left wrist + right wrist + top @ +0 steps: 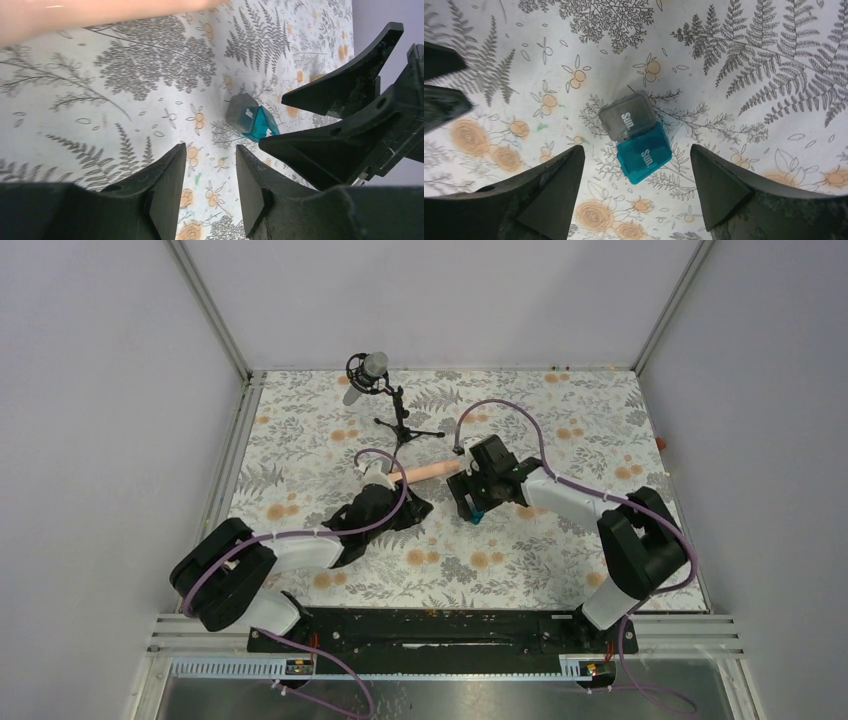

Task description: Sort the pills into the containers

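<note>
The teal-and-grey box [636, 137], marked "Sun." on both halves, lies on the floral cloth; it also shows in the top view [477, 515] and the left wrist view [248, 117]. My right gripper [636, 147] is open and hovers right over the box, a finger on each side, not touching it. My left gripper [210, 155] is open and empty, just left of the box, near the right gripper [470, 502]. A small green speck [198, 177] lies on the cloth between the left fingers. The amber bottle is out of view. I can make out no other pills.
A long peach cylinder [430, 472] lies just behind both grippers, next to the left arm's wrist. A microphone on a small tripod [385, 400] stands at the back. Metal frame rails and white walls border the cloth.
</note>
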`<action>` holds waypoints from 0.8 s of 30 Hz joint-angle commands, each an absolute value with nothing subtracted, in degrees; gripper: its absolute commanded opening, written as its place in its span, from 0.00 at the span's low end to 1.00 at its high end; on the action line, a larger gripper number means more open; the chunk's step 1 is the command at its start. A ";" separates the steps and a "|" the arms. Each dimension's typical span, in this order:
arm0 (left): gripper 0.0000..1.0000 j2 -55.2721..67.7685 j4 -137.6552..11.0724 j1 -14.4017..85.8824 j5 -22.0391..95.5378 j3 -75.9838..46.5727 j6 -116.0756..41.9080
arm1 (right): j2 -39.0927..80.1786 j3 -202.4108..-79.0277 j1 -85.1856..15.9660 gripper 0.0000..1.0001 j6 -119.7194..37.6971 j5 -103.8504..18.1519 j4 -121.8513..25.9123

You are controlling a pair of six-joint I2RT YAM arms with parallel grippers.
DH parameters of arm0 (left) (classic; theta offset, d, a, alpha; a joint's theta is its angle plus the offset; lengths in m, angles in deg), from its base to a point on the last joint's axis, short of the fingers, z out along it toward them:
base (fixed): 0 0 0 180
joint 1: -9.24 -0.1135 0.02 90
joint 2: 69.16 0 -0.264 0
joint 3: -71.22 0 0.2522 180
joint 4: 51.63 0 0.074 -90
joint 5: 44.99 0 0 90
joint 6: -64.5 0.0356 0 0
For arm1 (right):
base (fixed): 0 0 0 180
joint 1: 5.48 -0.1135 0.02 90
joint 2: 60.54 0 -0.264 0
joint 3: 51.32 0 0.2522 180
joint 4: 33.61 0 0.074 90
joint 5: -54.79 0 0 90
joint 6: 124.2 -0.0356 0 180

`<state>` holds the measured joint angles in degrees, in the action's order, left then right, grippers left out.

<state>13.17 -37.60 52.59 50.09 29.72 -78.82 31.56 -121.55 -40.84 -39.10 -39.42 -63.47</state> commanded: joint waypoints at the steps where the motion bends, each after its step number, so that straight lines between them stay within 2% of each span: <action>1: 0.43 9.22 -36.70 50.94 52.22 32.13 -77.43 | 35.33 -126.55 -42.96 0.85 -31.62 -34.61 -69.61; 5: 0.43 7.27 -36.92 50.15 52.39 33.71 -76.87 | 38.74 -129.75 -44.19 0.84 -31.21 -31.33 -73.41; 12: 0.43 5.84 -35.92 49.35 51.92 35.37 -76.74 | 41.27 -131.68 -45.23 0.82 -30.01 -33.69 -75.82; 24: 0.43 6.90 -34.12 48.75 50.35 35.49 -76.98 | 43.34 -132.11 -45.71 0.63 -33.62 -34.23 -76.05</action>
<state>7.29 -38.24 49.16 50.84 35.42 -77.75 42.68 -130.45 -44.95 -31.74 -34.30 -75.38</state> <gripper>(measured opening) 0.429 0.647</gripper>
